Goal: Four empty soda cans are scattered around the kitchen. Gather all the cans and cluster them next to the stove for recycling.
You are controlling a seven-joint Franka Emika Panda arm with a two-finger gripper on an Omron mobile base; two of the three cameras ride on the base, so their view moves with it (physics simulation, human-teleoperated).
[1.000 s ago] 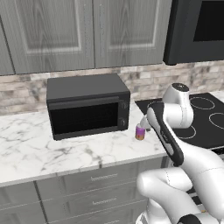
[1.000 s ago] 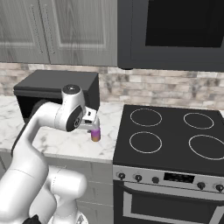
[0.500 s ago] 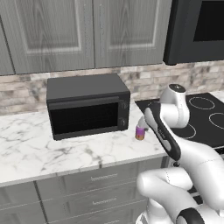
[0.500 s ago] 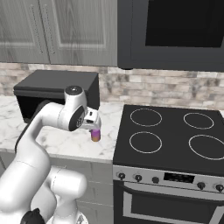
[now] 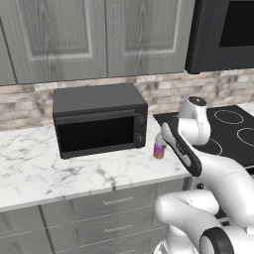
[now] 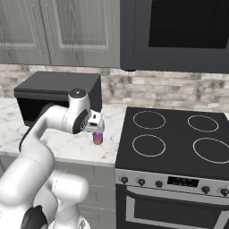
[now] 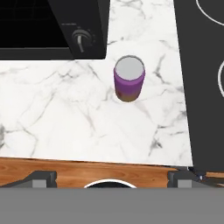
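Observation:
One pink-purple soda can (image 7: 129, 81) with a silver top stands upright on the marble counter, between the microwave and the stove (image 6: 174, 134). It also shows as the can (image 5: 158, 150) and the can (image 6: 97, 138) in the base views. My gripper (image 6: 97, 128) hangs above and short of the can, pointing down, apart from it. In the hand view the gripper (image 7: 113, 179) is open, its fingertips (image 7: 43, 178) set wide at the bottom edge with nothing between them. The can sits ahead of them, near the stove's left edge (image 7: 201, 87).
A black microwave (image 5: 99, 126) stands on the counter (image 5: 59, 173) left of the can, its knob (image 7: 80, 38) near it. Grey cabinets hang above and a dark oven unit (image 6: 179, 31) sits over the cooktop. Bare marble lies in front of the can.
The arm has swung slightly and brought the hand closer to the can. The can has stayed in place and the jaws have stayed wide.

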